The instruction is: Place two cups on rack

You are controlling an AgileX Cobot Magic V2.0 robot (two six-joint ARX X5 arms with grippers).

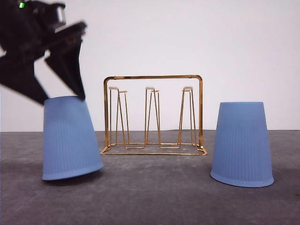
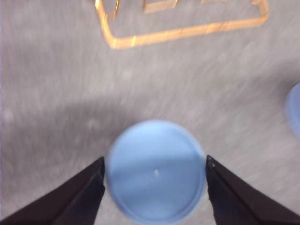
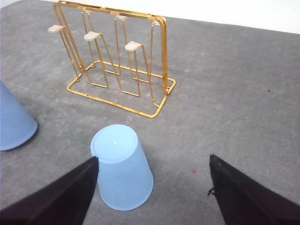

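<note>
Left gripper (image 2: 154,176) clamps the left cup (image 1: 70,138) by its upturned base; the cup is tilted, one rim edge off the table (image 1: 154,197), likely being lifted toward the rack (image 1: 153,117). Right gripper (image 3: 154,187) is spread open, gripping nothing, beside the right cup (image 1: 242,143), inverted right of the rack. Grey matte table, plain white wall (image 1: 187,37).

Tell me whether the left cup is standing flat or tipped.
Tipped. In the front view the left cup leans, its rim lifted off the table on one side, with the left gripper at its top.
</note>
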